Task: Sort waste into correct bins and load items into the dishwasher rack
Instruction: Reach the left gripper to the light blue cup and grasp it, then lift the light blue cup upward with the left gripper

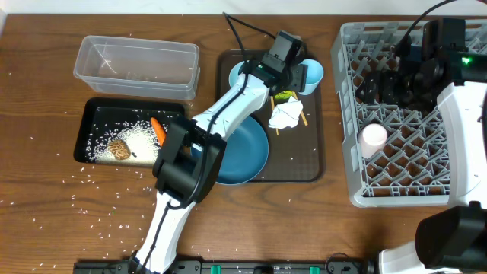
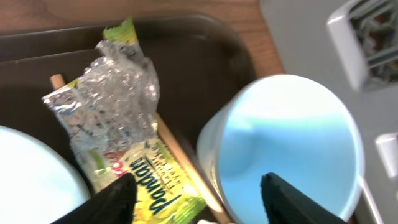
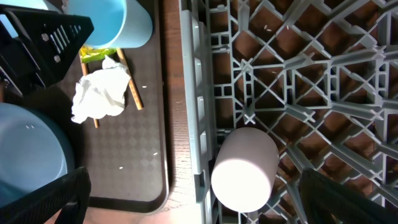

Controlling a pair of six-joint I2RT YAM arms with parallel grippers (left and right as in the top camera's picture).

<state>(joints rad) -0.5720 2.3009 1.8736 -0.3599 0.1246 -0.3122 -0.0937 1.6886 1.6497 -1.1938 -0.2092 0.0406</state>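
Observation:
My left gripper [image 2: 199, 202] hangs open over the back of the brown tray. One finger is above the yellow-green foil wrapper [image 2: 118, 124] and the other inside the mouth of the light-blue cup [image 2: 286, 149]. The cup's near wall and a wooden chopstick [image 2: 180, 162] lie between them. The crumpled tissue [image 1: 286, 114] lies on the chopsticks [image 1: 303, 118], beside the large blue bowl [image 1: 243, 152]. The small light-blue bowl [image 1: 242, 74] is half hidden by the arm. My right gripper [image 3: 194, 180] is open above the dishwasher rack [image 3: 298, 81], over the pink cup [image 3: 244, 168] near the rack's left edge.
The black tray [image 1: 95, 122] holds rice, the carrot [image 1: 158, 129] and the brown lump [image 1: 119, 148]. The clear tub [image 1: 137, 61] stands behind it. Rice grains are scattered over the wooden table. The brown serving tray [image 1: 304, 164] sits close against the rack.

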